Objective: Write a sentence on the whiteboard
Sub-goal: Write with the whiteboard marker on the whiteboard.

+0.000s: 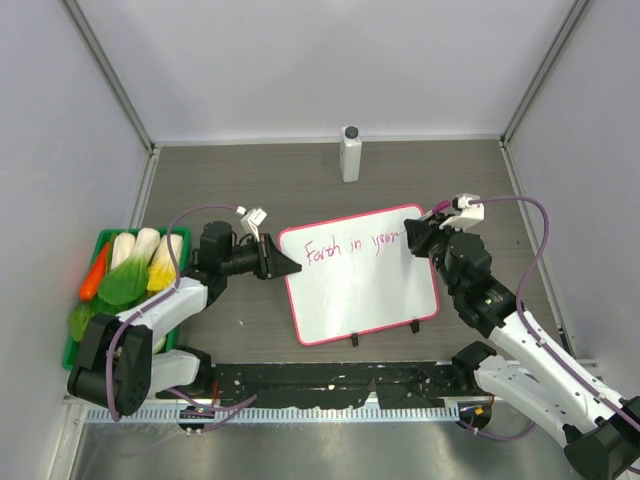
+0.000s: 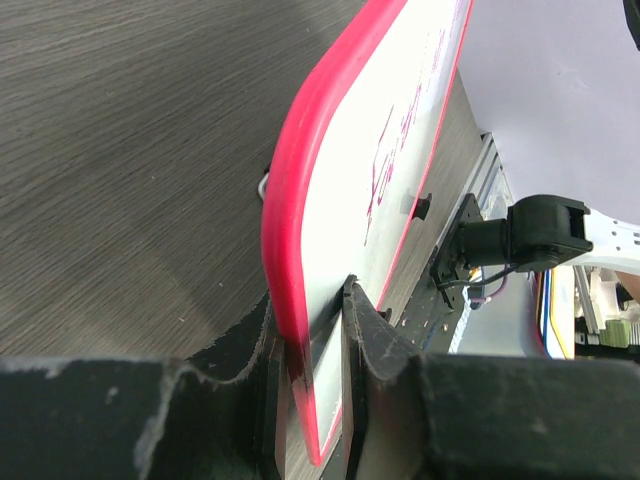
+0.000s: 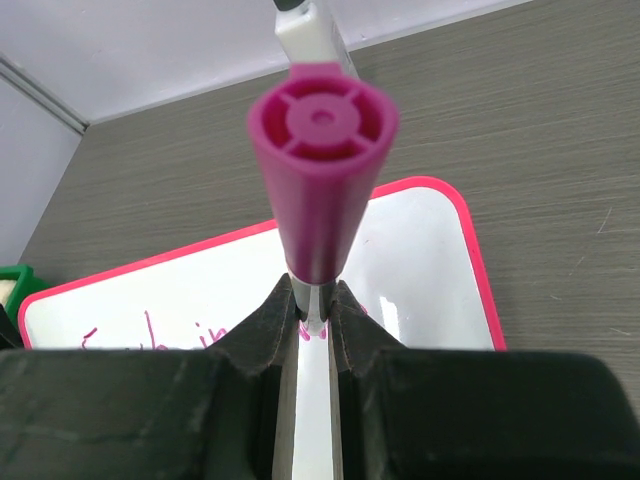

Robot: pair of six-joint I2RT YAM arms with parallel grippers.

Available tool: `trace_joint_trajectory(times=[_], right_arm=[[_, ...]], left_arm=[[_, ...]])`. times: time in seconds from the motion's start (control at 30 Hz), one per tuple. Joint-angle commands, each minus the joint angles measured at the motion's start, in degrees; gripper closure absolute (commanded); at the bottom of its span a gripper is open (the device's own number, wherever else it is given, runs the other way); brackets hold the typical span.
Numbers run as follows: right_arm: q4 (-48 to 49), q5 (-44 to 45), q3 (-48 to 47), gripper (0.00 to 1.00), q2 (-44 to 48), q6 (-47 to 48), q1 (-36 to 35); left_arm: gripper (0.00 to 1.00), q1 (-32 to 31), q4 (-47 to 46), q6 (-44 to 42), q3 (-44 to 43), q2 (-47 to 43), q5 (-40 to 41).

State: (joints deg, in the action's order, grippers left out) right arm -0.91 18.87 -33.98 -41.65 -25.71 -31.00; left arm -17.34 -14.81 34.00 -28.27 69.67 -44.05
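A magenta marker [image 3: 320,170] sits clenched in our right gripper [image 3: 312,296], its tip at the right end of the sentence [image 1: 352,246], "Faith in your", along the whiteboard's [image 1: 365,300] far side. Our left gripper [image 2: 310,305] grasps the board's left edge.

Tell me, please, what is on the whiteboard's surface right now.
On the whiteboard, pink handwriting reads "Faith in your" on one line. The right gripper, holding a pink marker, covers the line's end, so any writing there is hidden.
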Motion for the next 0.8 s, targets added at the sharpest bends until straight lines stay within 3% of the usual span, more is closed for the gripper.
trace_joint_trajectory(times=[0.0, 0.27, 0.77], right_arm=[[3.5, -1.5, 0.0, 0.99, -0.2, 0.9, 0.2], [5.2, -5.4, 0.0, 0.99, -1.2, 2.6, 0.0], [5.7, -3.1, 2.0, 0.99, 1.0, 4.4, -7.0]], left_arm=[[1.00, 2.1, 1.5, -9.9, 1.6, 0.6, 15.8], [1.00, 2.1, 1.5, -9.8, 1.6, 0.3, 15.8], [1.00, 2.1, 1.4, -9.5, 2.3, -0.7, 16.5]])
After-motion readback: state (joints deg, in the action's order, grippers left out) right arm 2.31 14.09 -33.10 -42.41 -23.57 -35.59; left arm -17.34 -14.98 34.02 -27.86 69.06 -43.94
